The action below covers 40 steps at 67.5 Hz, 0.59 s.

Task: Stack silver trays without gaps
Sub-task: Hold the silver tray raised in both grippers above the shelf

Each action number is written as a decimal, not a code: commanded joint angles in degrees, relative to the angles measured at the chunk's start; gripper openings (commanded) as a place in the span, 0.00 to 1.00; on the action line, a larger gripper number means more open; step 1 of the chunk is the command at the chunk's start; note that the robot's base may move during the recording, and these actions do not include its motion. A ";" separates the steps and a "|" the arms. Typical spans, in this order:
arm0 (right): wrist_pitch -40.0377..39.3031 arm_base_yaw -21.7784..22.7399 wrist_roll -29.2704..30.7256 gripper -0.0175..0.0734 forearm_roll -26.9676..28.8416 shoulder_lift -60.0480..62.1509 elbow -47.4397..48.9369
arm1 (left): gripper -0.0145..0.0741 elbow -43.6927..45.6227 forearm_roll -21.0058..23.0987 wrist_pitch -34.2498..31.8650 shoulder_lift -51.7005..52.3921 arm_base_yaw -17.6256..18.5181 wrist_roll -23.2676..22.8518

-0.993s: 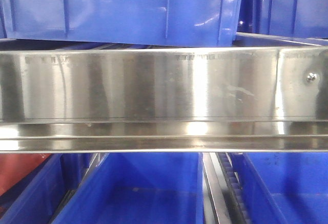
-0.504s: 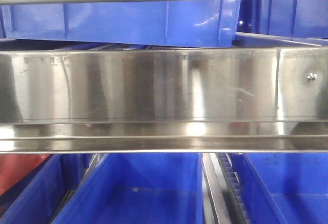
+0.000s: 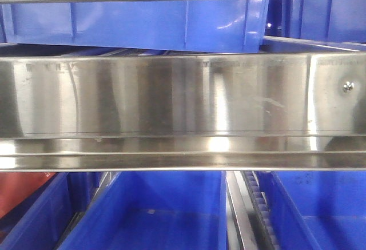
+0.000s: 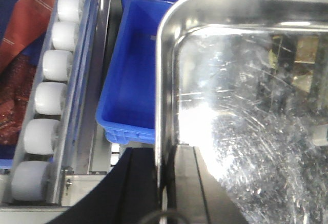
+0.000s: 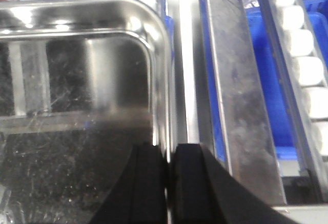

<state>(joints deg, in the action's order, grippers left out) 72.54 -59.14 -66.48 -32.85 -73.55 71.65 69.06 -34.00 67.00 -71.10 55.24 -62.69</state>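
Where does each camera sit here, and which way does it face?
Front: level with shelving, facing the shelf rail and blue bins; no robot body.
Left wrist: looks down past the left gripper, clamped on the silver tray rim.
Right wrist: likewise, right gripper on the opposite rim.
Shared: both wrist views show the tray.

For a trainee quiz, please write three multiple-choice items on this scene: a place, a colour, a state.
1. Left wrist view: the white rollers lie where from the silver tray? A left; B right; C inside.
2. Front view: the bins under the steel rail are A green; B blue; C yellow.
3. The right end effector is A open; B shut on the silver tray's rim; C holding a bin.
Key: 1 A, rollers line the left edge; 2 B, they look blue; 3 B, fingers pinch the rim.
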 commanded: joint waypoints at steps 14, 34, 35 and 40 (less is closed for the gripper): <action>-6.78 -0.59 0.00 0.18 -1.35 0.74 0.28 | 0.14 0.22 0.18 -1.96 -0.03 0.62 2.81; -6.33 -0.59 0.00 0.18 -1.93 -0.36 0.28 | 0.14 0.22 0.18 -2.07 -0.03 0.62 2.59; -6.29 -0.59 0.00 0.18 -1.93 -0.47 0.28 | 0.14 0.22 0.18 -2.18 -0.03 0.62 2.59; -6.19 -0.59 0.00 0.18 -1.93 -0.82 0.28 | 0.14 0.22 0.18 -2.29 -0.03 0.62 2.59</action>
<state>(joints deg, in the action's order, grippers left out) 71.76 -59.14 -66.60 -33.41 -73.92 71.46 69.06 -34.52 67.21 -71.10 55.24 -61.28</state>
